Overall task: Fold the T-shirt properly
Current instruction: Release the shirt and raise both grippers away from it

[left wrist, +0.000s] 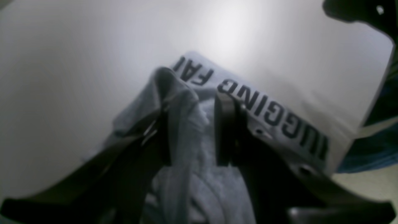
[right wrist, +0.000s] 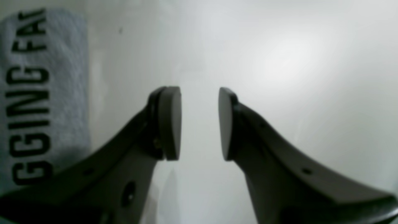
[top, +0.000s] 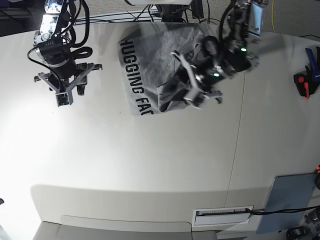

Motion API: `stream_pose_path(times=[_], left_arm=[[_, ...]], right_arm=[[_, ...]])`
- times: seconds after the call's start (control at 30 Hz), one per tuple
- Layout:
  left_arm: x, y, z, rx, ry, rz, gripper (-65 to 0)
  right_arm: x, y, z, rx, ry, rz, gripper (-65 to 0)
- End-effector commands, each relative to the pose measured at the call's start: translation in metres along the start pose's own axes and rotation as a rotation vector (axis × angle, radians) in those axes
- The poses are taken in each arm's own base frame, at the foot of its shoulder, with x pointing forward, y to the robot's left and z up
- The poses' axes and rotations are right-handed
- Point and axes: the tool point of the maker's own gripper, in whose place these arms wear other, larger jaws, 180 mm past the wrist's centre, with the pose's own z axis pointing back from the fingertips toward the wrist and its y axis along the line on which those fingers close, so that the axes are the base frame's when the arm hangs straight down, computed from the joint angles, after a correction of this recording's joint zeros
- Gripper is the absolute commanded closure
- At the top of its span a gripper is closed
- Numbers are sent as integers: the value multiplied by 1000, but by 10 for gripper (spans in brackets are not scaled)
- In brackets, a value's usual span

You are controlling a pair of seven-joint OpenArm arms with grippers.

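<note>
The heather-grey T-shirt [top: 147, 57] lies crumpled at the back middle of the white table [top: 150, 165], with black block lettering along its left edge. My left gripper [top: 192, 94] is at the shirt's front right part. In the left wrist view it [left wrist: 192, 124] is part open and empty above a bunched fold of the grey T-shirt [left wrist: 186, 105], with the lettered edge [left wrist: 258, 105] just beyond. My right gripper [top: 64, 97] hangs open and empty over bare table, left of the shirt. In the right wrist view it [right wrist: 199, 124] is open, with the lettered shirt edge [right wrist: 40, 93] at the far left.
A red and black tool [top: 302, 82] and a blue-handled tool [top: 312, 56] lie at the table's right edge. A grey-blue pad [top: 290, 200] sits at the front right. Cables [top: 125, 17] run behind the table.
</note>
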Motion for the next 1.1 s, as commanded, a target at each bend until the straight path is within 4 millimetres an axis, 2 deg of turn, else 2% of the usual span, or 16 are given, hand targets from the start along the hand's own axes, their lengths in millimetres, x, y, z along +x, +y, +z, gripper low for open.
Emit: stream_pose_path(times=[0.0, 0.1, 0.17, 0.37, 0.57, 0.7, 0.73, 0.77, 0.83, 0.87, 1.07], left_arm=[[16, 2, -2, 37, -39, -23, -203], [18, 10, -12, 165, -7, -56, -203], [20, 6, -16, 196, -2, -85, -203], [8, -9, -28, 199, 37, -96, -203], [5, -7, -41, 206, 54, -77, -203], [2, 1, -45, 226, 70, -89, -202], [3, 5, -44, 240, 68, -97, -189], [4, 10, -43, 263, 65, -92, -145], [5, 21, -40, 311, 63, -75, -19], [5, 27, -38, 337, 62, -68, 0], [-5, 57, -22, 443, 93, -28, 0]], right_arm=[[4, -3, 0, -7, -21, 0, -205], [-4, -3, -4, -3, 12, -6, -205], [-6, -3, -5, -2, 18, -7, -205], [-6, -2, -5, -2, 18, -7, -205], [-6, -3, -5, -2, 22, -7, -205], [-7, -3, -5, -2, 27, -6, -205], [-7, -3, -5, -2, 28, -6, -205], [-7, -2, -5, -2, 28, -7, -205], [-7, -3, -5, -2, 28, -6, -205], [-7, -3, -5, -2, 28, -6, -205], [-6, -2, -5, -2, 22, -6, -205]])
